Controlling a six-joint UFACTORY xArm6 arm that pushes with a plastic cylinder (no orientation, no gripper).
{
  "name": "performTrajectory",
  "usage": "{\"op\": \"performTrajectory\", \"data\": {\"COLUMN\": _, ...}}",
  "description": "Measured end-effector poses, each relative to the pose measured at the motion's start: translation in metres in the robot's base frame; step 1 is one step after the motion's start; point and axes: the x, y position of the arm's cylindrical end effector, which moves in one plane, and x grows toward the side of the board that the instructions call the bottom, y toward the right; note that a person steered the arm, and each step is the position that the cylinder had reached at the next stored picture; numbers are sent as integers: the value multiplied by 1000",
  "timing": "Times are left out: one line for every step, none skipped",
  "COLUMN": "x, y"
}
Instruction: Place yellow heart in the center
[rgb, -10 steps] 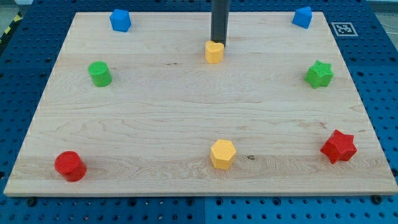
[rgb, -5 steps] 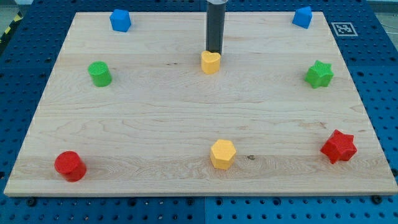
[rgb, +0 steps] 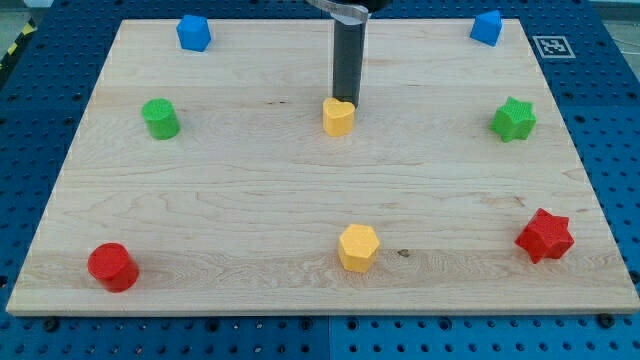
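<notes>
The yellow heart (rgb: 339, 117) lies on the wooden board (rgb: 250, 190), above the board's middle and near the view's centre line. My tip (rgb: 346, 101) stands right behind it, on its top side, touching or nearly touching its upper right edge. The dark rod rises straight up to a grey and black mount at the view's top.
A yellow hexagon (rgb: 358, 247) sits near the bottom middle. A red cylinder (rgb: 111, 267) is bottom left, a red star (rgb: 544, 236) bottom right. A green cylinder (rgb: 159, 118) is left, a green star (rgb: 513, 119) right. Blue blocks sit top left (rgb: 193, 32) and top right (rgb: 486, 27).
My tip has moved toward the view's bottom, pushing the yellow heart down the board. The heart has shifted down and slightly left. Other blocks have not moved.
</notes>
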Motion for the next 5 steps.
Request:
{"op": "performTrajectory", "data": {"x": 1, "y": 0}}
{"op": "performTrajectory", "data": {"x": 9, "y": 0}}
{"op": "performTrajectory", "data": {"x": 12, "y": 2}}
{"op": "performTrajectory", "data": {"x": 11, "y": 2}}
{"op": "performTrajectory", "data": {"x": -2, "y": 5}}
